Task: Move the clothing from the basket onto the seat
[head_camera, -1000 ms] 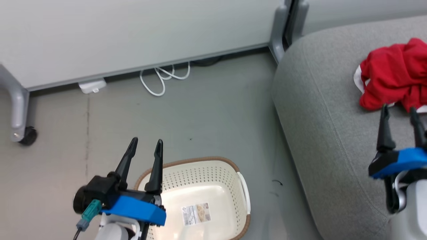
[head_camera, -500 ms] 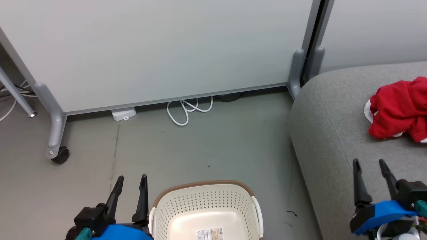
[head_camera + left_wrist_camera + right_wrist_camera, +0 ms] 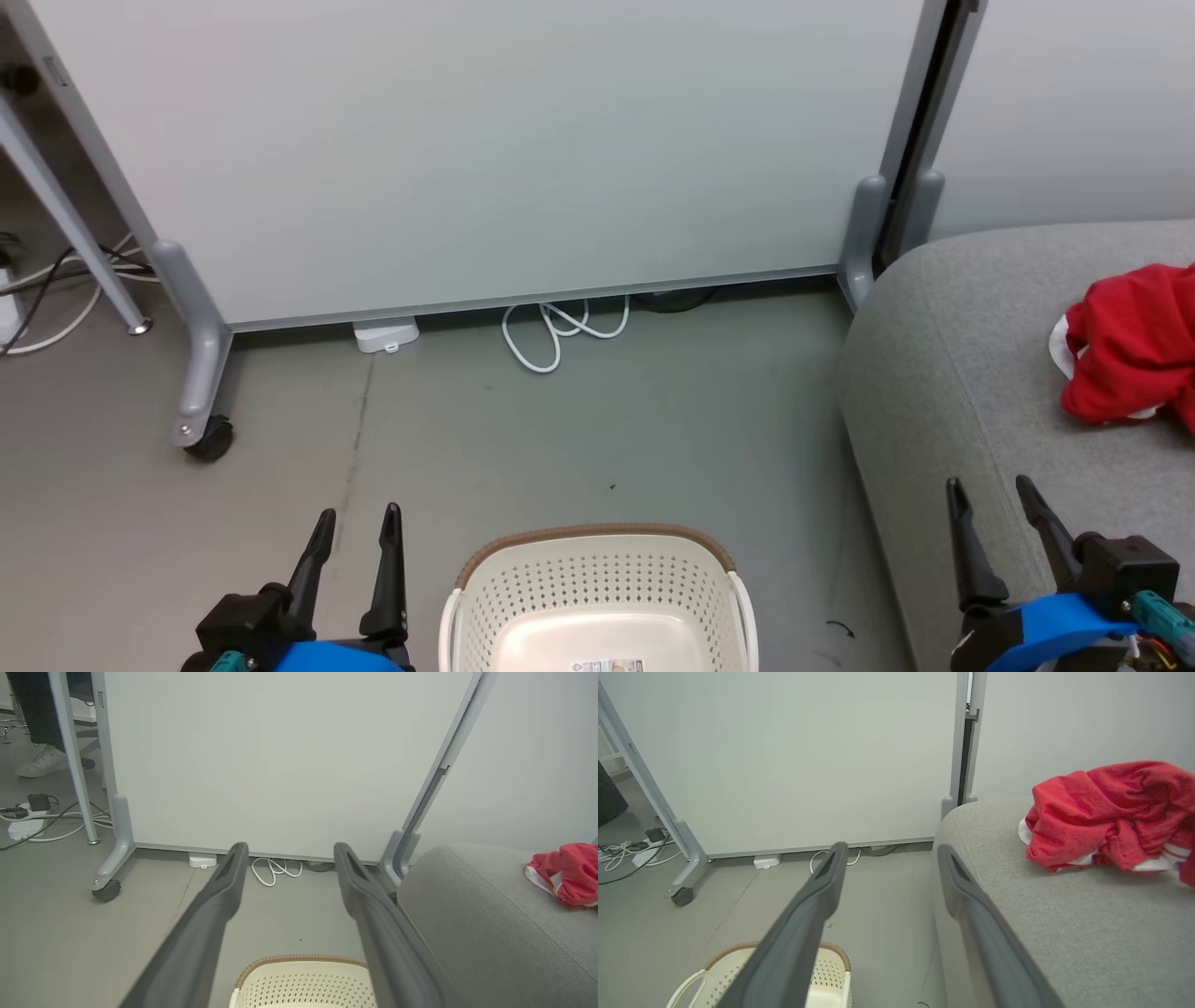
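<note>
The red clothing (image 3: 1134, 355) with white trim lies crumpled on the grey seat (image 3: 943, 373) at the right; it also shows as clothing (image 3: 1111, 812) on the seat (image 3: 1064, 924) and as clothing (image 3: 567, 872) far right. The cream basket (image 3: 597, 579) with a brown rim stands on the floor at bottom centre, with no clothing in the part that shows; its rim also shows as basket (image 3: 299, 957) and basket (image 3: 833, 952). My left gripper (image 3: 358, 518) is open, left of the basket. My right gripper (image 3: 990, 490) is open over the seat's left edge, short of the clothing.
A pale partition panel (image 3: 485, 149) on grey wheeled feet (image 3: 201, 425) stands behind the floor. A white cable loop (image 3: 560, 327) and a white adapter (image 3: 385, 334) lie at its base. Cables and a power strip (image 3: 23, 826) lie at far left, near a person's shoe (image 3: 39, 763).
The head camera has tilted up, so the basket, seat and clothing sit lower in the picture. Both grippers have drawn back toward the bottom edge; the right one is farther from the clothing.
</note>
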{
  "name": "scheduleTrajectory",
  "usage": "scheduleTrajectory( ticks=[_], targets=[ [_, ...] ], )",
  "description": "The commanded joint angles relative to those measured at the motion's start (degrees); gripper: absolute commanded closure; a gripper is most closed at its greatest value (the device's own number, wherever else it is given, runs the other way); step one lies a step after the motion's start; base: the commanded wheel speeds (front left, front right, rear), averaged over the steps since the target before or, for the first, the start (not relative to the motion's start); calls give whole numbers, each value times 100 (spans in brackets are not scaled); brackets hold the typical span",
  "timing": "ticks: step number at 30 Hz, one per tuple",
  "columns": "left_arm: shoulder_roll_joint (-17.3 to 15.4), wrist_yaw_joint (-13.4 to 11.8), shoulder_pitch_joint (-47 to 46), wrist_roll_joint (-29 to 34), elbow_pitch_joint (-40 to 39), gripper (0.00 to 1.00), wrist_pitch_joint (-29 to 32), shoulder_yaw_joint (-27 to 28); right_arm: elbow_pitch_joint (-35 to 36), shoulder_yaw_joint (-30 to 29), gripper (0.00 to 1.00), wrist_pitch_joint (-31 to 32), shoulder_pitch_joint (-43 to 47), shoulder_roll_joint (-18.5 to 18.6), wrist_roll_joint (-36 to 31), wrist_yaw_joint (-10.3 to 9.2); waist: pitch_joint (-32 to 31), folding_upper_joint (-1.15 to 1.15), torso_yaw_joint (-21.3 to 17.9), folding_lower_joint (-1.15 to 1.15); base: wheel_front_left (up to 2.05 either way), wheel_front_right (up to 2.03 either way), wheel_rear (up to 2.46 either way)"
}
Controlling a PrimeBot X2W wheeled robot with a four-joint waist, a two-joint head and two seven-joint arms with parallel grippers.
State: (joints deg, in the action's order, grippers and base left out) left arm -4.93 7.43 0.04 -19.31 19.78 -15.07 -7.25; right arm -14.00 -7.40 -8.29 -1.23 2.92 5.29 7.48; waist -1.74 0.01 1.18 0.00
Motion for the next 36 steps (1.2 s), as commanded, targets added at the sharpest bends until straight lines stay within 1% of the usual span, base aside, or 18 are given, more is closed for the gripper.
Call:
scheduleTrajectory(
  ticks=[1,11,15,36],
  targets=[
    [-29,4,66,-13,-16,0,-14,26,19,34,0,19,101,-3,38,3,-50,-1,91,0,0,0,0],
    [-44,4,132,68,70,0,-14,152,-143,278,0,-43,151,-3,85,3,-161,-1,367,0,0,0,0],
    [-39,4,127,55,140,0,-14,206,-201,366,0,-81,106,-3,121,3,-166,-1,413,0,0,0,0],
    [-6,4,27,42,243,0,-14,210,-306,509,0,-113,14,-3,234,3,-142,-1,337,0,0,0,0]
  ],
)
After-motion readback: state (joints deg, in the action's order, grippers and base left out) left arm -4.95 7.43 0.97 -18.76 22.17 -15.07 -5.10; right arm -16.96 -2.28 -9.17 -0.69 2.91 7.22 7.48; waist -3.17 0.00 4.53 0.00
